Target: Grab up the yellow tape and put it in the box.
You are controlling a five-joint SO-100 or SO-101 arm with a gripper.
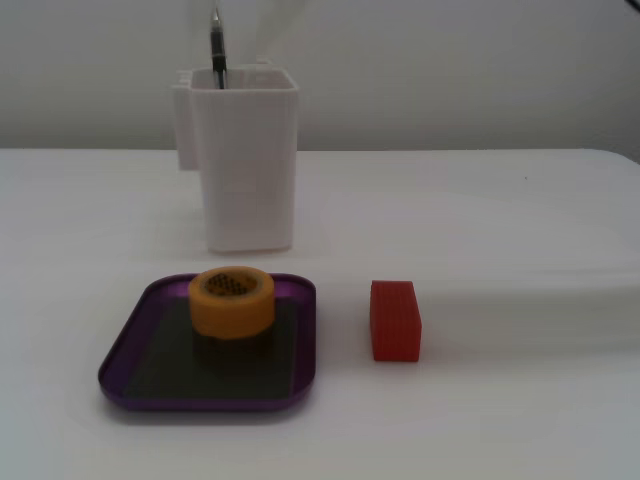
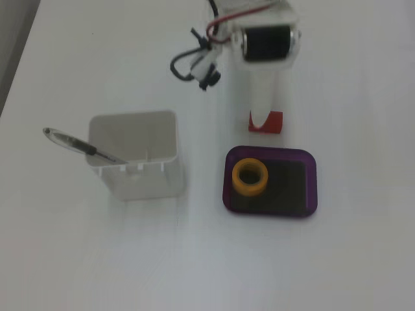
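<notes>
I am seeing the thick yellow tape roll (image 1: 232, 300) sitting inside the shallow purple box (image 1: 130, 345); I cannot tell my pincer's state.

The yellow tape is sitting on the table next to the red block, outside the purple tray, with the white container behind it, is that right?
Not quite. The yellow tape is not on the table beside the red block; it sits inside the purple tray, as both fixed views show. The white container does stand behind it.
</notes>
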